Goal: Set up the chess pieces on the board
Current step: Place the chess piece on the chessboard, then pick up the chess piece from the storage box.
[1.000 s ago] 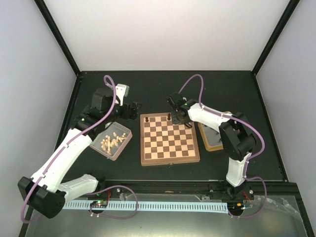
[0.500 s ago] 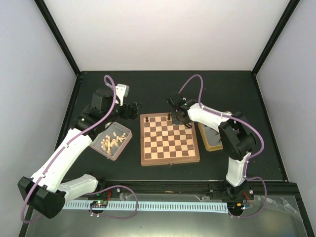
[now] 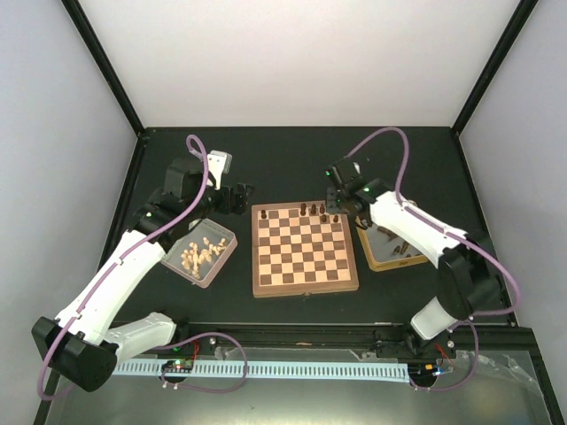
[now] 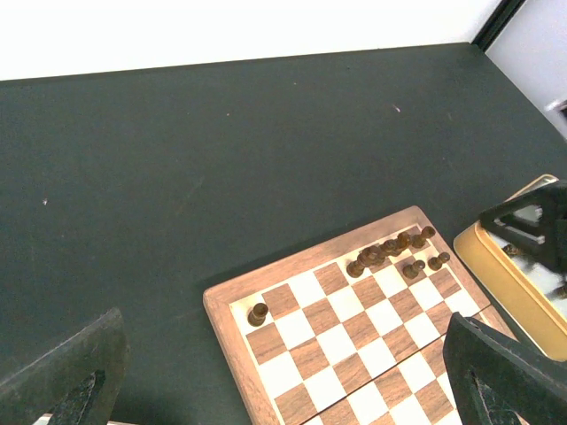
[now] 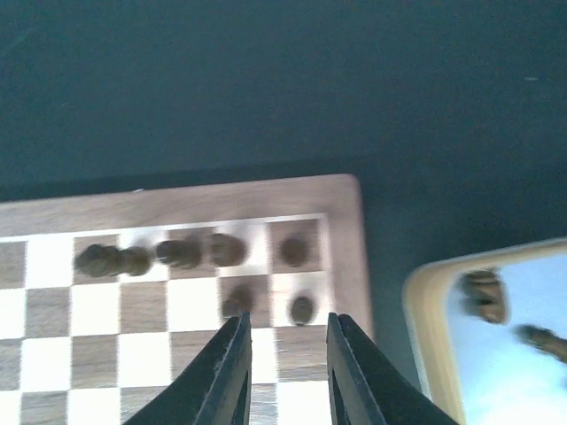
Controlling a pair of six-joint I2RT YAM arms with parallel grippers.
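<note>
At the board's (image 3: 306, 257) far edge we see dark pieces (image 3: 321, 211) partly filling one row; more wait in the tray (image 5: 423, 310); right tool (image 5: 286, 332) released, empty.

Board (image 3: 306, 258) lies mid-table. Chess pieces (image 3: 324, 212) are bunched on its far rank, right half, with two a rank nearer; lone piece (image 3: 267, 213) stands at the far-left corner. Left tray (image 3: 223, 262), beside the board, holds pale pieces (image 3: 198, 253). Right tray (image 3: 382, 263), just beside the board, holds several dark pieces.
</note>
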